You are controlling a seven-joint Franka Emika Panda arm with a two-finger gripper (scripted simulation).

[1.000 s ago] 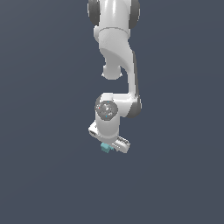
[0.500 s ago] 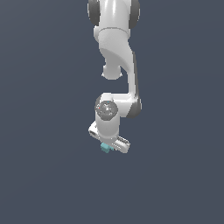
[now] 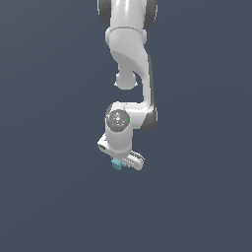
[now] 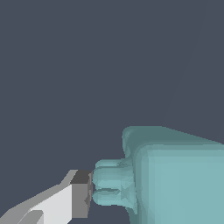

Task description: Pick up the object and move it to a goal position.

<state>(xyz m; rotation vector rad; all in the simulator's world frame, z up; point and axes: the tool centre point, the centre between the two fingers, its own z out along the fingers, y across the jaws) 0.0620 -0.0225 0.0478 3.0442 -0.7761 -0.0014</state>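
While the hand (image 3: 119, 162) seems clamped on the teal object (image 3: 116, 164), only one fingertip (image 4: 81, 194) shows in the wrist view, pressing the object's small stub, so I judge the hold thin. Any quick swing could twist the object free. No containers are visible. The object sits at the hand's 7 o'clock in the exterior view.

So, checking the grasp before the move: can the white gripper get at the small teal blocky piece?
Probably yes: the teal piece sits right at the gripper, one finger pad against its stub, with nothing else between them.

Ext. far overhead; wrist cam close-up.
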